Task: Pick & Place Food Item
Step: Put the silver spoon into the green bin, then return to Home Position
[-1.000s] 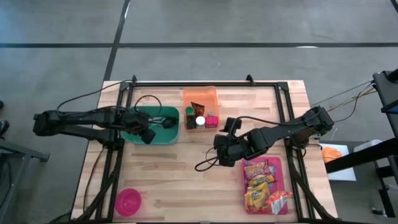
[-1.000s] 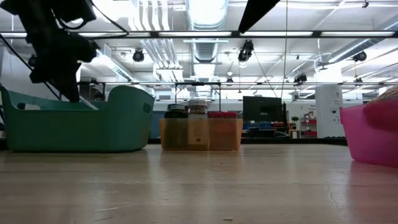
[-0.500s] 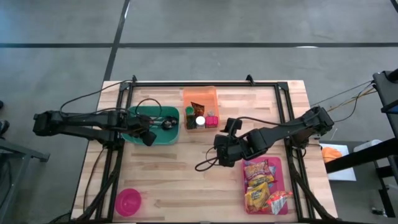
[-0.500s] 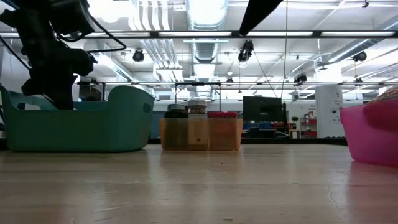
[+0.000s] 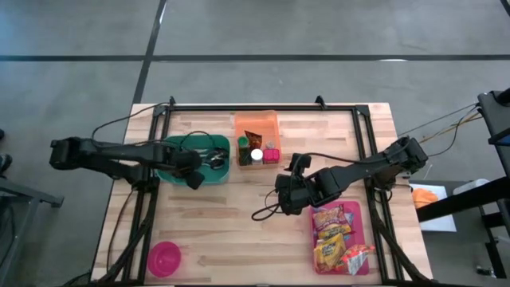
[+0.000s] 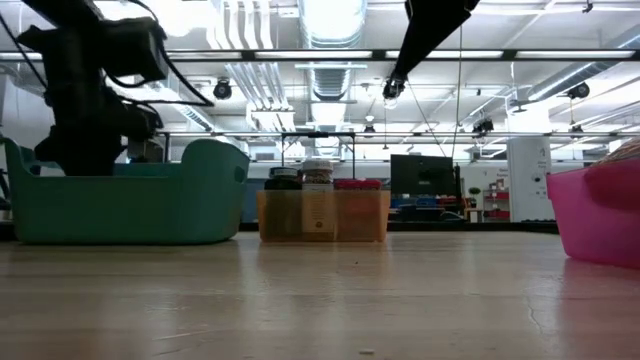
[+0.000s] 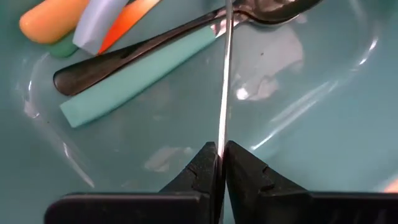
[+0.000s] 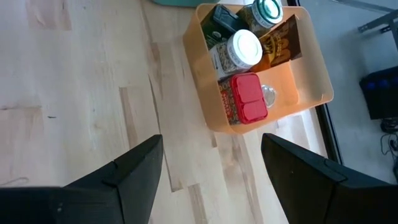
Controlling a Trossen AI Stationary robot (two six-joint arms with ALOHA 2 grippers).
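My left gripper (image 5: pixel 194 171) reaches down into the green bin (image 5: pixel 182 174) at the table's left and is shut on a thin silver utensil (image 7: pixel 225 74), seen edge-on. On the bin's floor lie a black-handled spoon (image 7: pixel 124 59), a teal stick (image 7: pixel 137 78) and orange and pale pieces (image 7: pixel 56 18). My right gripper (image 5: pixel 288 193) hangs open over bare table, between the orange bin (image 8: pixel 258 62) of jars and packets and the pink tray (image 5: pixel 341 239) of snack packets. Nothing is between its fingers (image 8: pixel 134 168). My left gripper pinches the thin silver utensil's near end (image 7: pixel 222 146) between its two fingertips. The fingers come from above, pointing down into the green bin, and lie along the utensil. The utensil runs straight away from the fingertips; whether its far end rests on the bin's floor, I cannot tell.
A pink bowl (image 5: pixel 165 259) sits at the table's near left corner. A black frame (image 5: pixel 263 106) runs around the table's far and side edges. Bare wood lies between the green bin and the pink tray.
My left gripper has sunk from above the green bin's rim down inside it, tipping steeper, with the silver utensil between its fingers. My right arm has sunk slightly.
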